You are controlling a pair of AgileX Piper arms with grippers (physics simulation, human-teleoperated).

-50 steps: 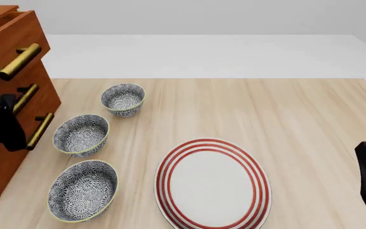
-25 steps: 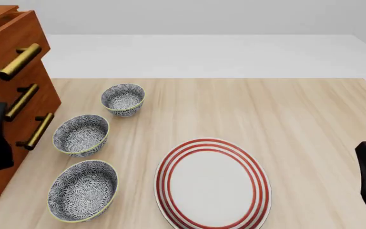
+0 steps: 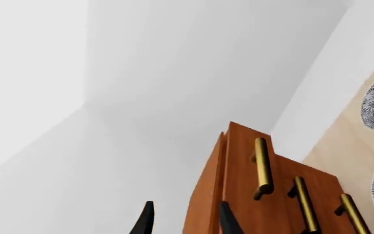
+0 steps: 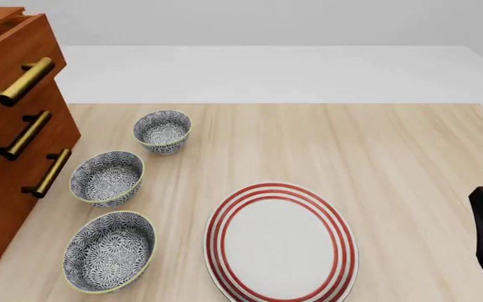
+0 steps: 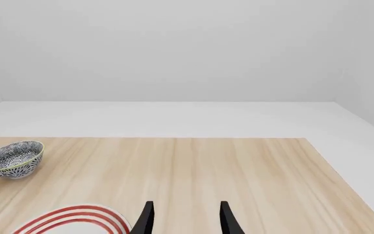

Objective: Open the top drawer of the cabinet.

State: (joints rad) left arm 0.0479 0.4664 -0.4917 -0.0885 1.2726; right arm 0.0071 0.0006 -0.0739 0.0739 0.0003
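top drawer [image 4: 11,60] sits ajar at ten o'clock; left hand [image 3: 182,220] open, empty; pulling seems done.

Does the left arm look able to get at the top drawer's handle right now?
Probably yes: the left pincer is open, holds nothing, and nothing sits between it and the top drawer's handle.

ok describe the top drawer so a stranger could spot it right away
Find the reddish-brown cabinet at the table's left edge, beside three patterned bowls. The top drawer is the highest of its three fronts; unlike the two below, it juts forward slightly, and its brass bar handle sits highest.
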